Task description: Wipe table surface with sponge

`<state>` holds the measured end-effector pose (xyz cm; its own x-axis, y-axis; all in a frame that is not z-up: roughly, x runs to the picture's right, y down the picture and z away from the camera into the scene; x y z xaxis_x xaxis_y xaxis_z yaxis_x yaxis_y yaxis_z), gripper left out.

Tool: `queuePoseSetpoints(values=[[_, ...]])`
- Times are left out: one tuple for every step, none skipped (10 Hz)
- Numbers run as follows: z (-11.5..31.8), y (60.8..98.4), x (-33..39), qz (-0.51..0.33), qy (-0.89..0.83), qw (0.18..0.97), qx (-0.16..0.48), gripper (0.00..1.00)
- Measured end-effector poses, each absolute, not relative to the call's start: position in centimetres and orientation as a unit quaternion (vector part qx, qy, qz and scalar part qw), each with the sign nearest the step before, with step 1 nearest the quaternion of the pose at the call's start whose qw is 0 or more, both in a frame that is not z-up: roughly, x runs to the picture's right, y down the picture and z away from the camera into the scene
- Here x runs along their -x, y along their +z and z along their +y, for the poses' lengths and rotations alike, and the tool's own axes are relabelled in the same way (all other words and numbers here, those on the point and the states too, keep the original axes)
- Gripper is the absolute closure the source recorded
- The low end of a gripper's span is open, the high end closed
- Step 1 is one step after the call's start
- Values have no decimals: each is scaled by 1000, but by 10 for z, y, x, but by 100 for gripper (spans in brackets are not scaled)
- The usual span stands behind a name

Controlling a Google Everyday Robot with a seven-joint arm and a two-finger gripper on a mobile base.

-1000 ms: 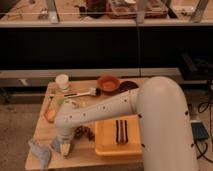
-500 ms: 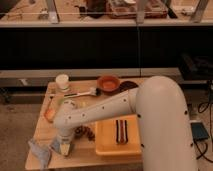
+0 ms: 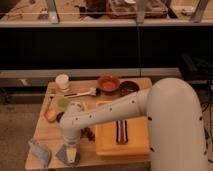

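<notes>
The light wooden table surface (image 3: pixel 45 131) carries several items. The sponge (image 3: pixel 65 156), a small blue-grey pad, lies near the table's front left edge. My white arm reaches down from the right. Its gripper (image 3: pixel 71 149) points straight down onto the sponge, shut on the sponge's top. The gripper covers the sponge's middle.
A crumpled grey cloth (image 3: pixel 40 151) lies at the front left corner, just left of the sponge. A yellow tub (image 3: pixel 107 140) holding a dark object sits to the right. At the back stand a white cup (image 3: pixel 62 81), an orange bowl (image 3: pixel 108 84) and a dark bowl (image 3: pixel 129 88).
</notes>
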<state>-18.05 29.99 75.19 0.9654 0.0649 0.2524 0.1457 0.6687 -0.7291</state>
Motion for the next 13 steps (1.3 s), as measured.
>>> queuePoseSetpoints(values=[[299, 753, 173, -124, -16, 905, 407, 100], [294, 759, 168, -108, -17, 908, 404, 100], [289, 763, 168, -103, -19, 911, 400, 100], [278, 769, 168, -97, -18, 915, 391, 100], [264, 777, 168, -92, -19, 920, 382, 100], [256, 782, 170, -91, -20, 921, 378, 100], [250, 786, 175, -93, -23, 922, 376, 100], [244, 790, 186, -99, -29, 921, 375, 100], [240, 792, 197, -106, -37, 921, 374, 100], [238, 792, 215, -116, -46, 918, 376, 100], [238, 791, 231, -127, -56, 915, 378, 100], [239, 787, 250, -140, -71, 912, 380, 100], [242, 781, 264, -151, -84, 908, 382, 100]])
